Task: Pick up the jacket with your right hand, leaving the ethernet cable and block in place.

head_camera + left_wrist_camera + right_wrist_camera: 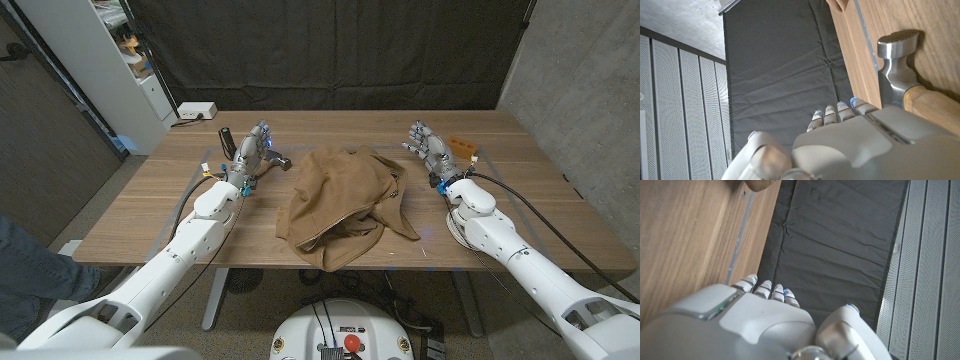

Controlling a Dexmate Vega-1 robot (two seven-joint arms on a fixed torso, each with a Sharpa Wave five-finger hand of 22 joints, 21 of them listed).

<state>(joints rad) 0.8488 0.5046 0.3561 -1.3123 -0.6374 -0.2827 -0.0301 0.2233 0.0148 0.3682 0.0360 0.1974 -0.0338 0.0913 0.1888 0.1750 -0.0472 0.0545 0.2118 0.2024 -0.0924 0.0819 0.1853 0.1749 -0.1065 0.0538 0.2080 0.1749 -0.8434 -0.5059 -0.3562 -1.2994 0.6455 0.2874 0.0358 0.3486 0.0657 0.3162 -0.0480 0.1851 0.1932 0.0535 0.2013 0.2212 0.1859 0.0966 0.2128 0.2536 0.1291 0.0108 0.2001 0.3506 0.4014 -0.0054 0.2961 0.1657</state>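
Wooden table [520, 215] bears a tan jacket [345, 200] before black curtain [330, 50].

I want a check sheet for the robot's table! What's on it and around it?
Surface: wooden table, bare wood at the sides.
Job's things: brown jacket crumpled mid-table; ethernet cable and block not made out.
Clutter: hammer by the left hand; small orange thing beyond the right hand.
Hands: left hand and right hand hold nothing.
Cables: black ones along both arms.
Surroundings: dark curtain, white shelf.
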